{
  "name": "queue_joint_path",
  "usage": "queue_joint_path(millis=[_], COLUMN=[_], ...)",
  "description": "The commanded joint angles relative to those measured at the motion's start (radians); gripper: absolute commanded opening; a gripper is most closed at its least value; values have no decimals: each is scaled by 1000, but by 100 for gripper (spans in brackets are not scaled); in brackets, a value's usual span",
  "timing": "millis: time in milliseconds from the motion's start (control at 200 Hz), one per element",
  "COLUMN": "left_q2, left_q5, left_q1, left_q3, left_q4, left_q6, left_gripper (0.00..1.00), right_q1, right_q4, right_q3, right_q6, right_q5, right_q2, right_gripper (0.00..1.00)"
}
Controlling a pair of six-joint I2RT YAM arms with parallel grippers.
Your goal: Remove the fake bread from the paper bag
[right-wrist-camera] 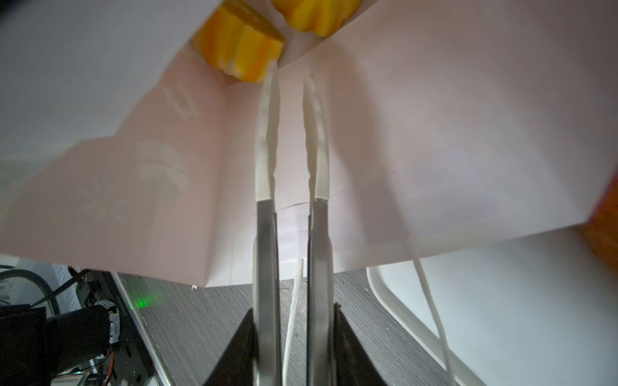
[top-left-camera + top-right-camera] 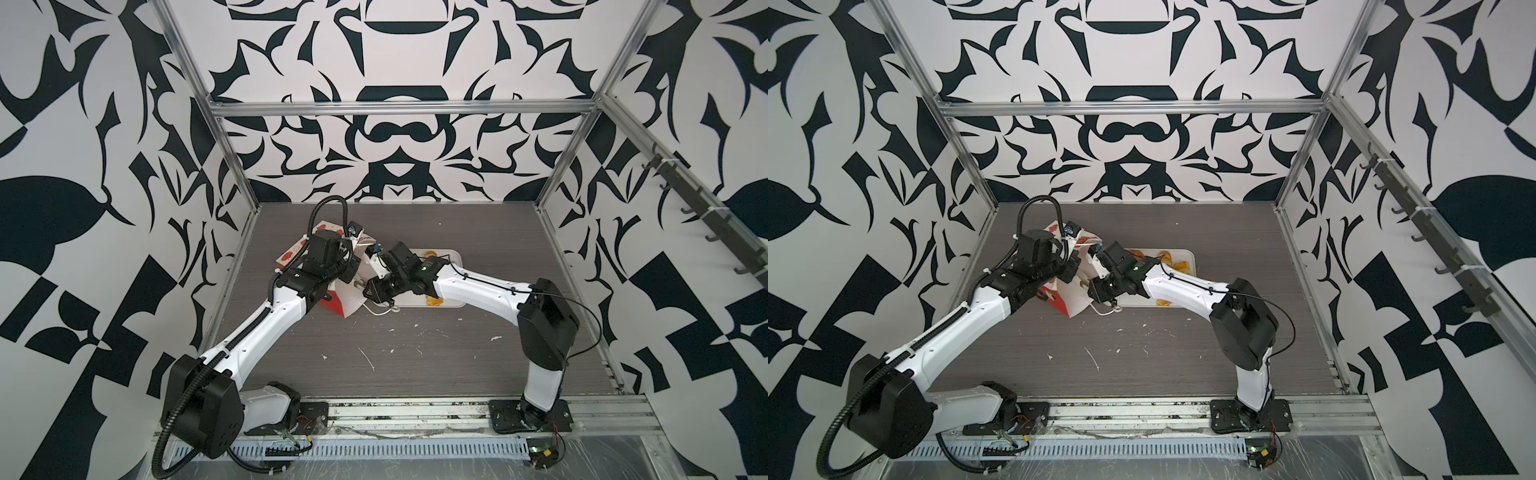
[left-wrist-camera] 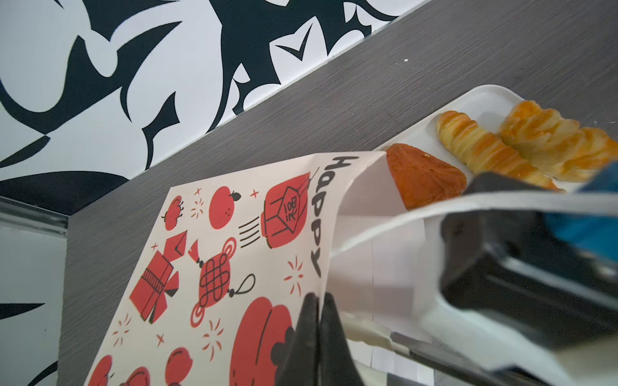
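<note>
**Bag pinned open, tongs inside, nothing gripped yet**

Why things sit as they do:
- The paper bag lies on its side on the table, mouth turned toward the white tray.
- The left gripper has its black fingers pressed together across the bag's rim, printed face on one side and white lining on the other. My reading is that it pinches the wall to hold the mouth agape for the other arm.
- The right gripper reaches deep into the bag. Its long white-tipped fingers stand slightly apart with nothing between them. One tip is just beside a yellow ridged piece, so it looks lined up for a grab.
- The tray, just beside the mouth, looks like the drop-off spot.

Count of fake bread:
- On the tray, in the left wrist view, there are three pieces: a brown croissant, a twisted stick and a lumpy loaf.
- In a top view, one more orange patch shows at the tray's near edge. The right arm half hides it, so I cannot tell what it is.
- In the bag there are two yellow ridged shapes; the second lies deeper. I cannot tell whether they are two pieces or one.

Other counts:
- One bag, one tray and two arms.
- Two cord strands trail out of the mouth.

Judgement: roughly halfway, with the bag not yet empty.
</note>
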Motion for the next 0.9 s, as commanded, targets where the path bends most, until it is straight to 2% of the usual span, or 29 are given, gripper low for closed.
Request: queue_joint_path(millis=[0,210,470,895], left_q2=[5,4,4,1], left_q5=[39,59,70,91], left_q1=[-2,-7,-16,-24], left_q3=[36,18,-2,-16], left_q4=[-1,4,9,8], left_q6=[19,28,25,18], left_gripper=[0,0,0,0], right_q1=[6,5,-28,-61], right_q4=[60,114,248,269], right_q3=[71,101,56,79], right_q6=[69,165,306,355], right_q5=[-27,-74,-124,-135], right_q2=[24,80,101,139], right_gripper=[40,47,48,49])
